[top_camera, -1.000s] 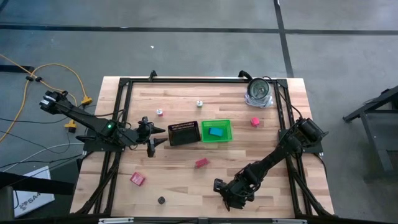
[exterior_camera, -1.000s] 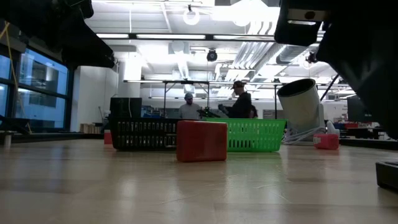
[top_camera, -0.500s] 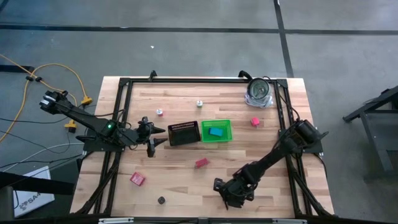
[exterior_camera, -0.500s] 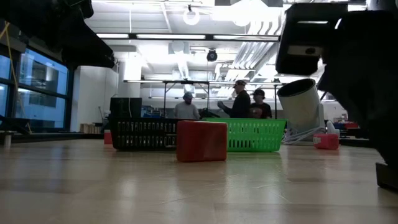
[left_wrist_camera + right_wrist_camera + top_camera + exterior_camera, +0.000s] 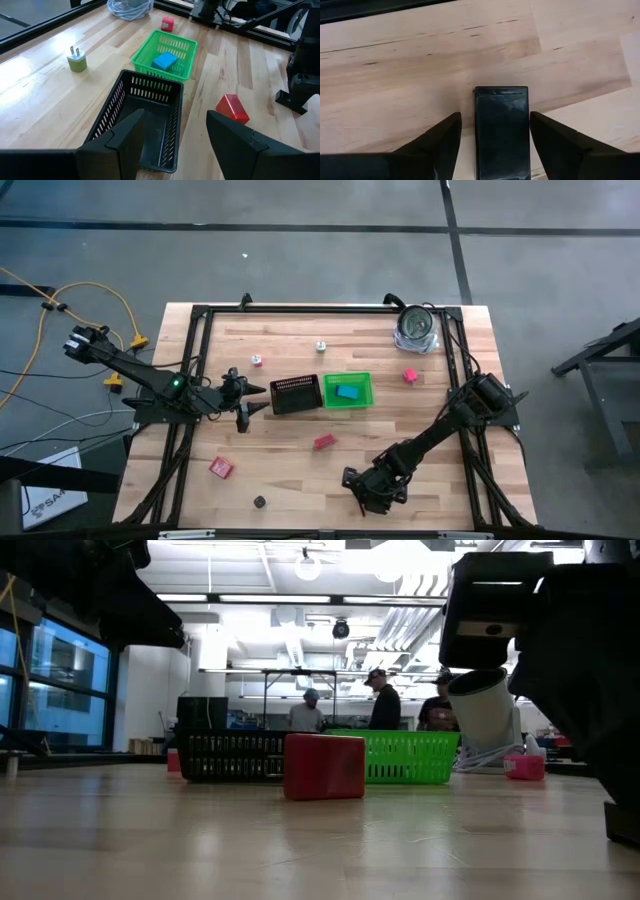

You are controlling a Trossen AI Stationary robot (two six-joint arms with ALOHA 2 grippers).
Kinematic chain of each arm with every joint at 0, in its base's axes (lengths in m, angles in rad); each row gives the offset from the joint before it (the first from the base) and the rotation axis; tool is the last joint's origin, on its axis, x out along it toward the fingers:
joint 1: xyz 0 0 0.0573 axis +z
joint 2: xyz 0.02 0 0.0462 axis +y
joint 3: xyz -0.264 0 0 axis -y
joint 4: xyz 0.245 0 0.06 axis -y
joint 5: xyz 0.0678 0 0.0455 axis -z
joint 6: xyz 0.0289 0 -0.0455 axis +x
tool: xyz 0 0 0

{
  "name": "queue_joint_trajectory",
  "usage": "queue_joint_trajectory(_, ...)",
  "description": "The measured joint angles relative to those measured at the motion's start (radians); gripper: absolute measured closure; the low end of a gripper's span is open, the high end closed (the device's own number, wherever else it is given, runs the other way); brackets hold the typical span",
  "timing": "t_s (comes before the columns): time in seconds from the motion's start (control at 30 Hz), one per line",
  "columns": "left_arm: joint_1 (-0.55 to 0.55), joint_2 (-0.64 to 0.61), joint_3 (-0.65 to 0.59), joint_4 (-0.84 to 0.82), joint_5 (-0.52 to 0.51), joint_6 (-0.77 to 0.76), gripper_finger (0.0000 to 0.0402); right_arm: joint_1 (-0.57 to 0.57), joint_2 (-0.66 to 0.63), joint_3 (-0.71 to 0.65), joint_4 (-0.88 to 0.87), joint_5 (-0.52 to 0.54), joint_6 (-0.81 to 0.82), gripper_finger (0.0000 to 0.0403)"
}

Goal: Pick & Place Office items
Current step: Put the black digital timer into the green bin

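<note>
**A:** Right gripper (image 5: 362,492) from overhead sits low at the table's near edge, well apart from the bins. Left gripper (image 5: 246,398) hangs just beside the black mesh tray (image 5: 295,394). Only a blue block (image 5: 347,392) lies in the green bin (image 5: 348,391); the red block (image 5: 324,442), pink block (image 5: 221,468) and black round bit (image 5: 260,502) lie loose on the wood.

**B:** So barely started, I'd say. Table-level view?

**A:** Red block in front, both bins behind it.

**B:** Wrist views?

**A:** Left one shows its fingers parted and empty over the empty mesh tray. Right one shows fingers spread either side of a black block (image 5: 502,131), not clamped yet.
</note>
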State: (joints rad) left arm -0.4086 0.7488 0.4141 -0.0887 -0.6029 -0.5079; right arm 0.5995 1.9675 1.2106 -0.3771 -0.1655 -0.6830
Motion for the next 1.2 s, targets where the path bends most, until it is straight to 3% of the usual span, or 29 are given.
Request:
queue_joint_trajectory(0.2,0.000,0.000,0.000,0.000,0.000,0.000,0.0198,0.000,0.000,0.000,0.000,0.001,-0.001,0.0182)
queue_joint_trajectory(0.63,0.000,0.000,0.000,0.000,0.000,0.000,0.0198,0.000,0.000,-0.001,-0.002,-0.009,0.002,0.0243)
queue_joint_trajectory(1.2,0.000,0.000,0.000,0.000,0.000,0.000,0.0198,0.000,0.000,-0.001,0.000,-0.017,0.006,0.0251)
